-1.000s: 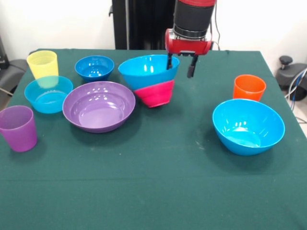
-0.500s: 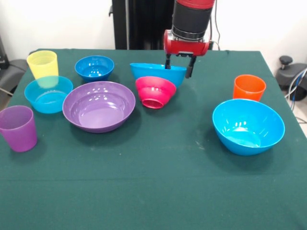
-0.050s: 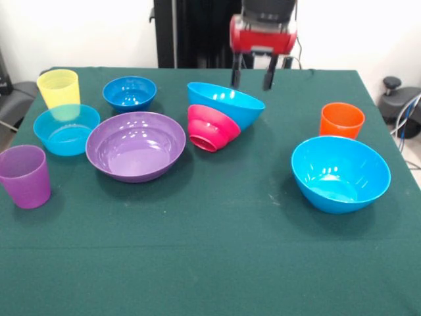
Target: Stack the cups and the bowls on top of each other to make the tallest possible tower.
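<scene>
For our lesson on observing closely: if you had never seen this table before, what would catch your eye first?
Probably the wide glossy purple plastic bowl left of centre on the green table. Just right of it, a small magenta plastic bowl lies tipped on its side against a tilted blue plastic bowl. Above them hangs the red gripper, jaws open and empty.

No text, label, brand or number can be read anywhere (cups and bowls are plain).
</scene>
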Available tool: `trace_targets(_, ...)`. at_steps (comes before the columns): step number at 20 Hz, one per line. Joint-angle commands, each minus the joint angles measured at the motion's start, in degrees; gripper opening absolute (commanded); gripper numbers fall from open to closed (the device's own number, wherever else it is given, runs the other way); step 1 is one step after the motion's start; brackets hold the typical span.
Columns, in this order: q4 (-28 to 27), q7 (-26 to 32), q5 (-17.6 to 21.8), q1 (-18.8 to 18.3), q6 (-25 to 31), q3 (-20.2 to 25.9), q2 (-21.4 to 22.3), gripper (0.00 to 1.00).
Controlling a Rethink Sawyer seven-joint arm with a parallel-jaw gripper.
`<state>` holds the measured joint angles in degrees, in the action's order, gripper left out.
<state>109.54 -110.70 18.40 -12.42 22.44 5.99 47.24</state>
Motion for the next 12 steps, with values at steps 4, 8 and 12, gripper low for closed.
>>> trace_targets(4, 9.7, 1.8, -9.4, -1.7, 12.6, 7.1, 17.2, 1.00)
trace_targets(8, 10.8, 3.7, -10.5, -2.5, 13.6, 7.4, 18.9, 1.00)
trace_targets(12, 9.1, 3.8, -7.8, -3.2, 9.9, 7.7, 14.1, 1.00)
